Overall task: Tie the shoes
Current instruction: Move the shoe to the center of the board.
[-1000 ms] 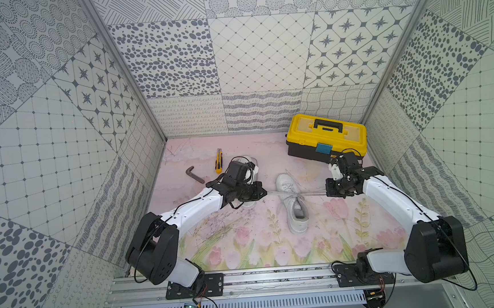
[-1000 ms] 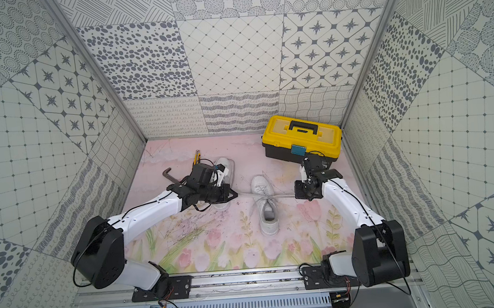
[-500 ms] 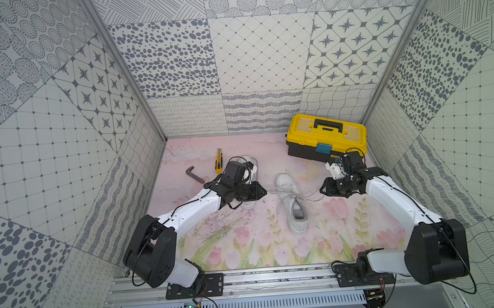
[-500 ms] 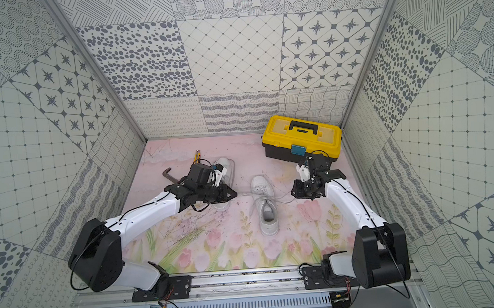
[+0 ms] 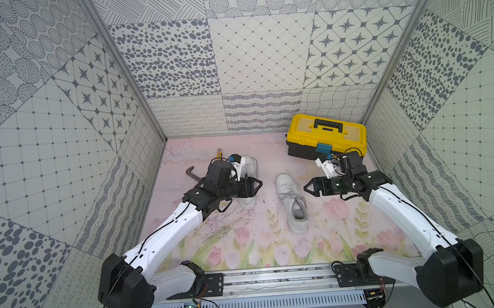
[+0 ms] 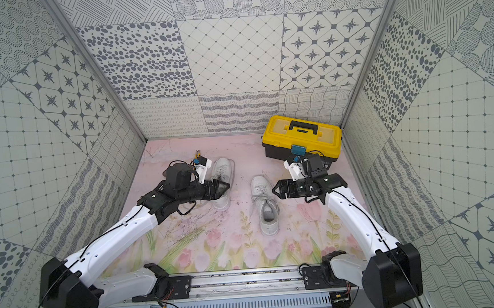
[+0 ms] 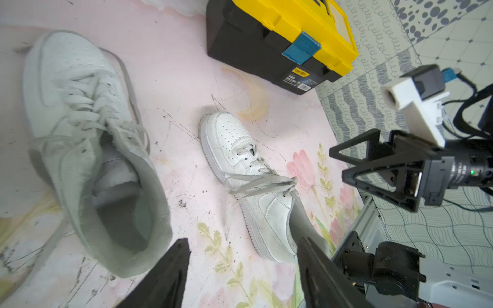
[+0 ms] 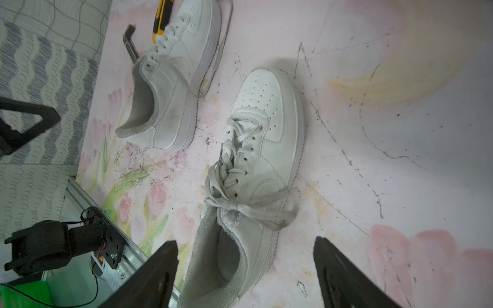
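L gripper (image 5: 257, 186) hangs w/ jaws spread, nothing btwn them, over the heel half of the far shoe (image 5: 251, 167), which sits on the floral mat (image 5: 246, 244) w/ a loose lace trailing round its side. R gripper (image 5: 308, 188) is spread wide too, holding nothing, just beside the centre shoe (image 5: 293, 208). That shoe's toe points twd the back wall, its laces are knotted near the collar w/ ends draped over its side, and the yellow toolbox (image 5: 326, 134) stands behind the R arm.
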Action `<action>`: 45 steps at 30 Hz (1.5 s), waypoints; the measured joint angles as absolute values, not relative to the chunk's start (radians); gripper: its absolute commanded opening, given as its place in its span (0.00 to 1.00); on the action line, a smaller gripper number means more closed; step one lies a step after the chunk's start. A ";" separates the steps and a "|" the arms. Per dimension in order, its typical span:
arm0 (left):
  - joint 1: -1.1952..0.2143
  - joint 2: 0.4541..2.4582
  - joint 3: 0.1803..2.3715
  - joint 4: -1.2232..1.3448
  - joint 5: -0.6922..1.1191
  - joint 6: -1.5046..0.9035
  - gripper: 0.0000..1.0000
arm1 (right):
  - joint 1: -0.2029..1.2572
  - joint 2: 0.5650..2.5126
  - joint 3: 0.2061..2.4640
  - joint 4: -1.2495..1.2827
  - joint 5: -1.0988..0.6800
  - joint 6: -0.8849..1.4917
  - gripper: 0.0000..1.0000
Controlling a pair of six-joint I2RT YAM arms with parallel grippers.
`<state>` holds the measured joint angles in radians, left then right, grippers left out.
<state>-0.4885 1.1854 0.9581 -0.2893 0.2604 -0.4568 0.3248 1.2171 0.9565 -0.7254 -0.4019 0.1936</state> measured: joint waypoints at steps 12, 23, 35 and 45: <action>-0.376 1.135 0.917 -0.431 0.123 -0.410 0.69 | 0.531 1.478 1.003 -0.710 -0.193 0.209 0.34; -0.354 1.176 0.902 -0.508 0.072 -0.378 0.65 | 0.363 1.404 0.988 -0.698 -0.087 0.228 0.03; -0.353 1.197 0.900 -0.509 0.067 -0.371 0.66 | 0.298 1.380 0.972 -0.775 -0.047 0.175 0.37; -0.353 1.183 0.899 -0.509 0.057 -0.372 0.67 | 0.313 1.298 1.036 -0.861 -0.055 0.152 0.67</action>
